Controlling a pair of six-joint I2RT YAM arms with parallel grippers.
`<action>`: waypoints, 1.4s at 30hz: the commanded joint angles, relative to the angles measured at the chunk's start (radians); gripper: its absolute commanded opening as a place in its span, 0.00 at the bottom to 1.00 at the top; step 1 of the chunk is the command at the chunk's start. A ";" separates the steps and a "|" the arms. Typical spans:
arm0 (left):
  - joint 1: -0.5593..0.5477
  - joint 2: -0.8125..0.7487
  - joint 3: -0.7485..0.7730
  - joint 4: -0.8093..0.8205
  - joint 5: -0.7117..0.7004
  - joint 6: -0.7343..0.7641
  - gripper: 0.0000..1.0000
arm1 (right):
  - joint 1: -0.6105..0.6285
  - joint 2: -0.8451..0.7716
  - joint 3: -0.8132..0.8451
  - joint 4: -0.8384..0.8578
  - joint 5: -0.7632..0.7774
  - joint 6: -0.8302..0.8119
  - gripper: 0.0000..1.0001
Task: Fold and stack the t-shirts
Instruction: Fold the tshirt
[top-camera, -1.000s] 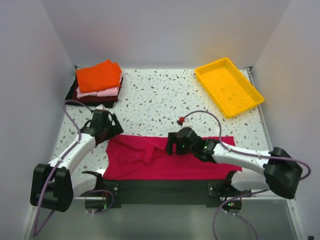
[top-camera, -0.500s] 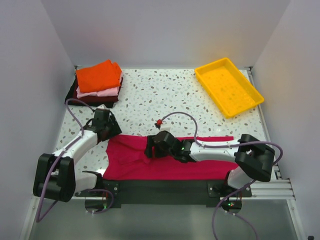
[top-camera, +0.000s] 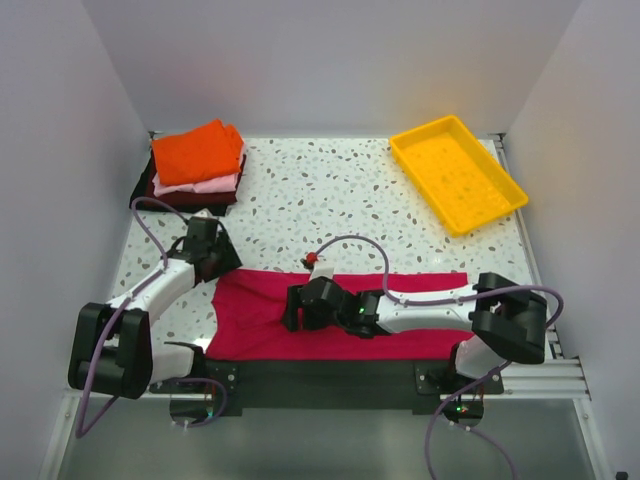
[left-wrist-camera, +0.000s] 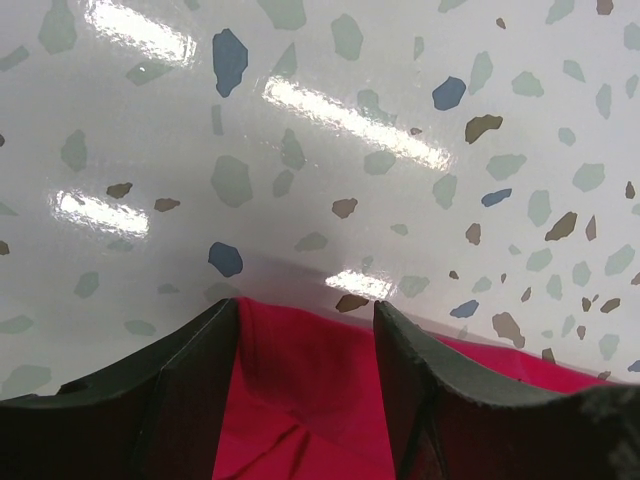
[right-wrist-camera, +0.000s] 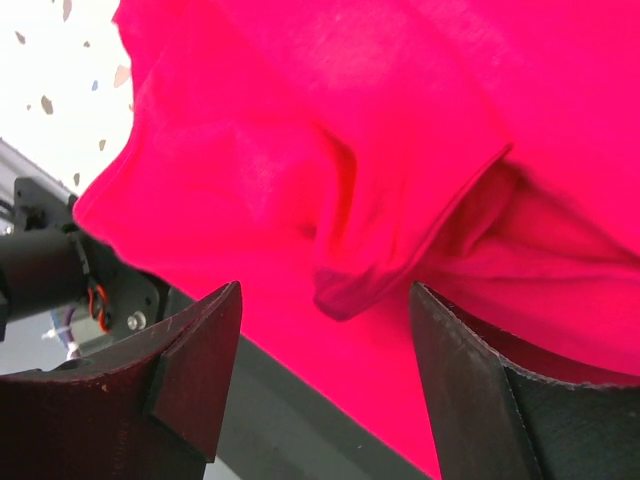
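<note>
From above, the red shirt (top-camera: 255, 315) lies spread along the near edge of the table (top-camera: 330, 200), and it is not folded yet. The left gripper (top-camera: 218, 262) sits at its far left corner. The right gripper (top-camera: 292, 312) is low over the bunched left part. I think a fold is just starting, so next each gripper must pinch some cloth and carry it over. A stack of folded shirts (top-camera: 197, 160), orange on top, sits in the far left corner. The yellow tray (top-camera: 457, 175) at the far right has nothing in it. In the left wrist view, the left gripper (left-wrist-camera: 305, 315) has its 2 fingers a little apart with the shirt corner (left-wrist-camera: 300, 400) between them, not squeezed. In the right wrist view, the right gripper (right-wrist-camera: 325, 300) is spread wide above a crumpled sleeve edge (right-wrist-camera: 400, 250) and holds nothing.
</note>
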 joint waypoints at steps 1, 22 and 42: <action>0.011 0.002 0.011 0.056 0.013 0.028 0.61 | 0.011 0.012 0.004 0.029 0.029 0.039 0.70; 0.037 0.038 0.025 0.068 0.025 0.057 0.49 | 0.022 0.007 -0.011 0.059 0.042 0.062 0.00; 0.057 0.127 0.057 0.097 0.050 0.080 0.28 | 0.011 -0.169 -0.052 -0.240 0.100 0.091 0.37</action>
